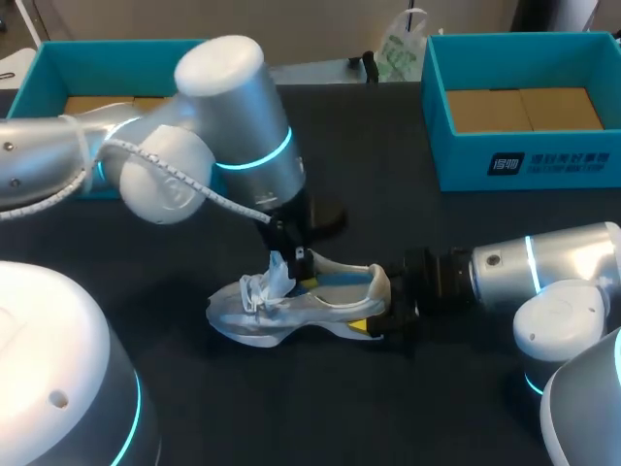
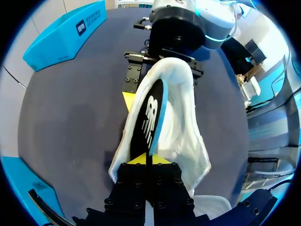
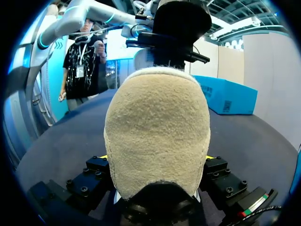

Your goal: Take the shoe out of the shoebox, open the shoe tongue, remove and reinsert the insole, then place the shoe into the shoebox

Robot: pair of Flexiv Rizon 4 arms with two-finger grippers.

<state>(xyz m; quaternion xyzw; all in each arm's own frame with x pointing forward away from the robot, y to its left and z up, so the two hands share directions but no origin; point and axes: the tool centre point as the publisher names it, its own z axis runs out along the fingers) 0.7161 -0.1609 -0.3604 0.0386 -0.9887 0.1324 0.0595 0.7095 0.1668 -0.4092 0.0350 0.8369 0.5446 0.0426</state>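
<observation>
**Insole step: shoe braced at heel, insole pinched**

- The shoe [image 1: 291, 311] stood upright on the desk [image 1: 388, 417], about mid-desk. It was out of both boxes and well apart from the far-right shoebox [image 1: 524, 170] and the far-left shoebox [image 1: 44, 73].
- Our right hand [image 1: 380, 313] came in low from the right with its fingers closed on the heel, one on each side. In the right wrist view the heel filled the gap between them. We read this as a brace, so the shoe wouldn't slide or lift when the other arm pulled.
- Our left hand [image 2: 146, 160] sat over the shoe's opening, coming down from above. Its yellow tips were shut on the front edge of the insole [image 2: 149, 117].
- The insole stood on edge inside the opening, and its rear end ran back towards the heel cup.
- We couldn't tell from this moment alone whether the insole was coming out or going back in. Either way, we judged this to be the middle of the task, with boxing not yet done.
- Look of the shoe:
  - The upper was pale grey-white and soft, and it sagged open.
  - The white laces [image 1: 267, 286] were bunched loose near the toe end.
  - The heel lining was cream and fleecy.
  - The insole was black on top with a blue rim and a white printed mark. It looked thin and flexible and was likely to buckle if pushed.
</observation>
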